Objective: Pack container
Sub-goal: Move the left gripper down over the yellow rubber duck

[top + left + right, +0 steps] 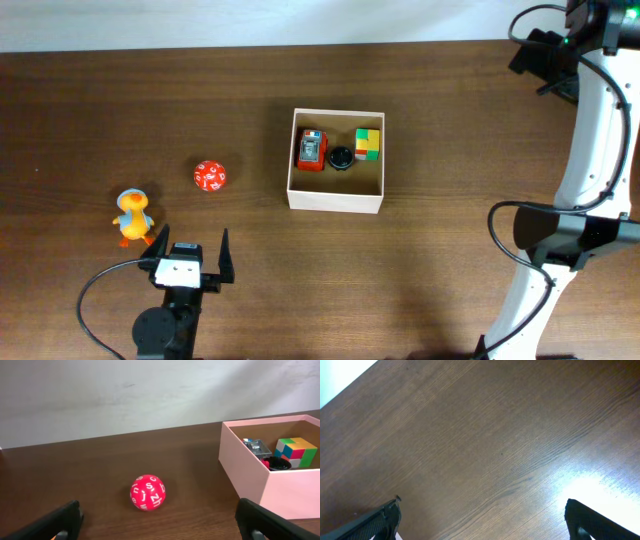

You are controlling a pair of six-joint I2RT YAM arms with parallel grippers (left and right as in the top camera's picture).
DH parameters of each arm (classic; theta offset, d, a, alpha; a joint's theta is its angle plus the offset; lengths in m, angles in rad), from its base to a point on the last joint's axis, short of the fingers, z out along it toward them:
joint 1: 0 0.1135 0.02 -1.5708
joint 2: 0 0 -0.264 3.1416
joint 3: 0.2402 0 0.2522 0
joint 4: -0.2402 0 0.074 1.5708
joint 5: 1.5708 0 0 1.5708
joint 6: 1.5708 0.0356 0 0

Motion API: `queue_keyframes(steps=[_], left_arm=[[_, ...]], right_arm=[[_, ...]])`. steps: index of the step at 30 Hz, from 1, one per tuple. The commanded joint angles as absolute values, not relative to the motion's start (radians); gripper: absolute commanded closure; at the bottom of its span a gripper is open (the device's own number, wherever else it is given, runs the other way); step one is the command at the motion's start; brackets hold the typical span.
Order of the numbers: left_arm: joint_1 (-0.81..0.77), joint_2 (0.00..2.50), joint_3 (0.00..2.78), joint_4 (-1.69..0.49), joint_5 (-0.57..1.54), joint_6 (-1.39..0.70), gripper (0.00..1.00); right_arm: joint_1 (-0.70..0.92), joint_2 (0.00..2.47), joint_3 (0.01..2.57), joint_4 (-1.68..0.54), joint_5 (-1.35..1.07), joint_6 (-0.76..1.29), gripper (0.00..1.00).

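Square pink-walled cardboard container [250, 477]: my left wrist view's right edge is cutting it off.
Red-and-grey toy [256, 447] inside: the container's near wall is hiding its lower part.

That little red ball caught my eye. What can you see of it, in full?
The red ball is faceted like a many-sided die, with white letters printed on its glossy, plastic-looking faces. It rests on the dark wooden table, touching nothing else, between the orange duck toy and the container, ahead of the open left claw.
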State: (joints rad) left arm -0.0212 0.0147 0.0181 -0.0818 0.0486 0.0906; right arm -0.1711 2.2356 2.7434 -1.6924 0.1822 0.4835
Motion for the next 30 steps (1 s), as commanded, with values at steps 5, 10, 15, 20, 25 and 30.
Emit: queue_keyframes(steps=[5, 10, 15, 20, 25, 30], left_arm=[[-0.023, 0.007, 0.012, -0.083, 0.046, 0.11, 0.01], [-0.023, 0.007, 0.012, -0.083, 0.046, 0.11, 0.01], [-0.023, 0.007, 0.012, -0.045, 0.093, 0.105, 0.01], [-0.023, 0.007, 0.012, 0.054, 0.202, 0.106, 0.01], [-0.023, 0.084, 0.119, -0.006, 0.193, 0.099, 0.01], [-0.023, 0.382, 0.386, -0.123, 0.153, 0.1, 0.01]], right_arm=[[-0.177, 2.215, 2.746, -1.699, 0.176, 0.495, 0.01], [-0.177, 2.215, 2.746, -1.699, 0.176, 0.495, 0.01], [-0.177, 2.215, 2.746, -1.699, 0.176, 0.495, 0.01], [-0.177, 2.215, 2.746, -1.699, 0.176, 0.495, 0.01], [-0.177, 2.215, 2.746, -1.699, 0.176, 0.495, 0.01], [-0.177, 2.215, 2.746, -1.699, 0.176, 0.495, 0.01]])
